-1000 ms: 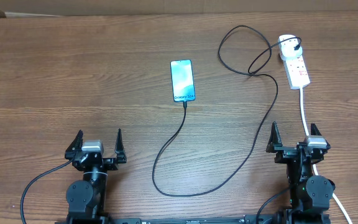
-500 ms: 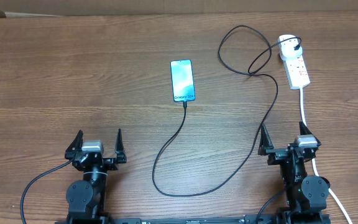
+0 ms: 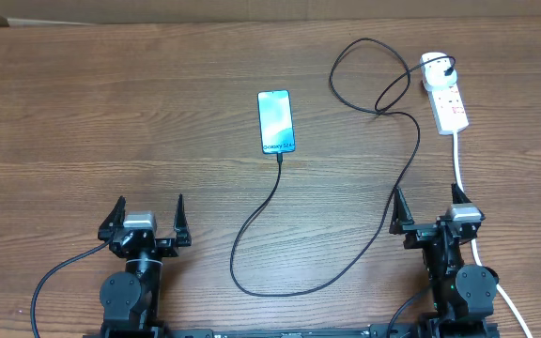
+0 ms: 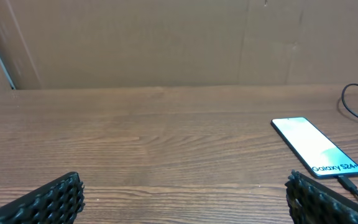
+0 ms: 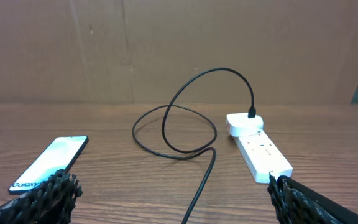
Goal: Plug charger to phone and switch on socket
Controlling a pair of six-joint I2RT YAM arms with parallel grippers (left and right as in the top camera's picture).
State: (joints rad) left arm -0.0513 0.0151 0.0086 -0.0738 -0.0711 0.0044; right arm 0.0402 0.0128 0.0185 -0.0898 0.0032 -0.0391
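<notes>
At two o'clock, the socket (image 3: pixel 447 103) looks light, rigid and likely to skid; press squarely from above. Spread and empty: left tool (image 3: pixel 148 203), right tool (image 3: pixel 428 197).

The phone (image 4: pixel 314 147), at the right of the left wrist view, carries "Galaxy S24" in dark letters near its lower end. The socket (image 5: pixel 258 147) bears red marks, seemingly print, too small to read.

Right arm shifted left
The right gripper (image 3: pixel 427 208) moved left along the near edge, closer to the charger (image 3: pixel 361 40).
</notes>
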